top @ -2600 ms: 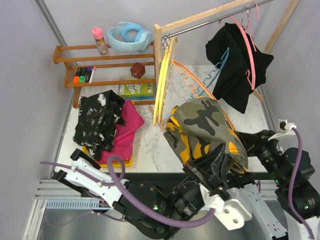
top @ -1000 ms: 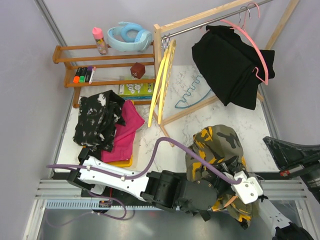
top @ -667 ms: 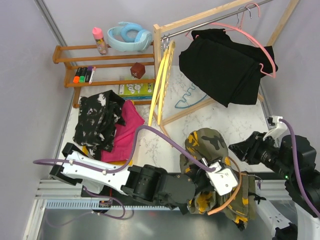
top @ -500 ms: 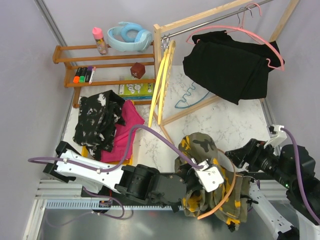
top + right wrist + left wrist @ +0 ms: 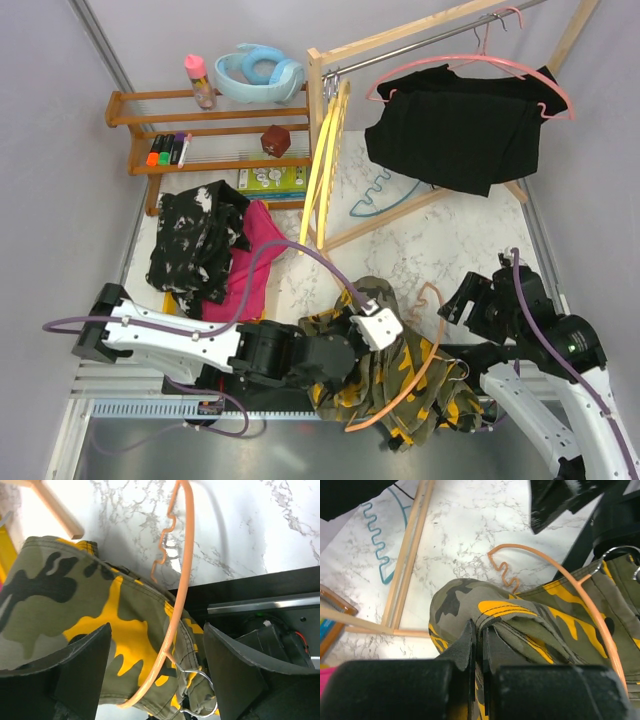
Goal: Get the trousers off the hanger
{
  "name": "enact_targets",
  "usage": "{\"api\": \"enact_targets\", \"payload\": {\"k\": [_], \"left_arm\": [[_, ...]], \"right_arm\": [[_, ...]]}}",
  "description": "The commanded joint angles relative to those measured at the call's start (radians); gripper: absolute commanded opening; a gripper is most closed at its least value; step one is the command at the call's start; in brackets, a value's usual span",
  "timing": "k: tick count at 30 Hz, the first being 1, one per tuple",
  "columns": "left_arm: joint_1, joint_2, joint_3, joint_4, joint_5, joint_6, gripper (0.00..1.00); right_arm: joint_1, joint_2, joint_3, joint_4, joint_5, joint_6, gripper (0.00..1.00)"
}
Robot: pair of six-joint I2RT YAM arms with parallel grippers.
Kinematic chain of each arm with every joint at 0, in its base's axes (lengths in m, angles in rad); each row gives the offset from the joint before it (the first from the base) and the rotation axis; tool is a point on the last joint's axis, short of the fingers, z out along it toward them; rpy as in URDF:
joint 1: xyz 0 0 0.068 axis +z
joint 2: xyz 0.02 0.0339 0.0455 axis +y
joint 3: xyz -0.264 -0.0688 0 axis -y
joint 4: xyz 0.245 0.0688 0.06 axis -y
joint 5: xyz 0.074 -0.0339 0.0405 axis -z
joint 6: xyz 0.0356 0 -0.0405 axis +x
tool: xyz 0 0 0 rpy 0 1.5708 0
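While the left gripper (image 5: 479, 632) is clamped tight on a fold of the camouflage trousers (image 5: 470, 592), the right gripper (image 5: 156, 630) hangs spread wide above them, holding nothing. The trousers lie heaped at the near edge of the table (image 5: 450, 240), between the two arms. The orange hanger (image 5: 189, 550) lies across them; whether it is free of the cloth I cannot tell.

Likely hazards: a pull drags the hanger along, its wire hook snags cloth or cable, or the heap slides off the edge.

Surroundings: black trousers (image 5: 455, 125) on a pink hanger (image 5: 450, 60) behind, a blue hanger (image 5: 378, 190) on the marble, speckled trousers (image 5: 190, 235) and magenta trousers (image 5: 255, 260) piled left. The rack's wooden foot bar (image 5: 400, 212) stands near the way to that pile.
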Motion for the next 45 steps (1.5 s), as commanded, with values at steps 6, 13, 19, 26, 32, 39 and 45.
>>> {"api": "enact_targets", "payload": {"k": [6,13,19,26,32,39,45], "left_arm": [[0.048,-0.142,-0.076,0.161,0.042,-0.1,0.02],[0.05,-0.202,-0.124,0.184,0.065,-0.124,0.02],[0.05,-0.218,-0.115,0.182,0.085,-0.106,0.02],[0.048,-0.224,-0.098,0.156,0.144,-0.121,0.02],[0.048,-0.23,-0.099,0.06,0.222,-0.208,0.02],[0.048,-0.23,-0.083,0.001,0.281,-0.285,0.02],[0.039,-0.144,-0.015,0.012,0.367,-0.268,0.09]], "right_arm": [[0.005,0.224,-0.136,0.212,0.019,0.077,0.76],[0.004,0.33,-0.225,0.281,0.057,0.138,0.68],[0.004,0.361,-0.318,0.399,-0.002,0.137,0.56],[0.004,0.249,-0.418,0.532,-0.061,0.154,0.23],[0.005,-0.001,-0.351,0.482,-0.109,0.161,0.0],[0.004,-0.069,0.0,0.289,-0.075,-0.012,0.0],[0.004,-0.095,0.2,0.264,-0.146,-0.139,0.0]]}}
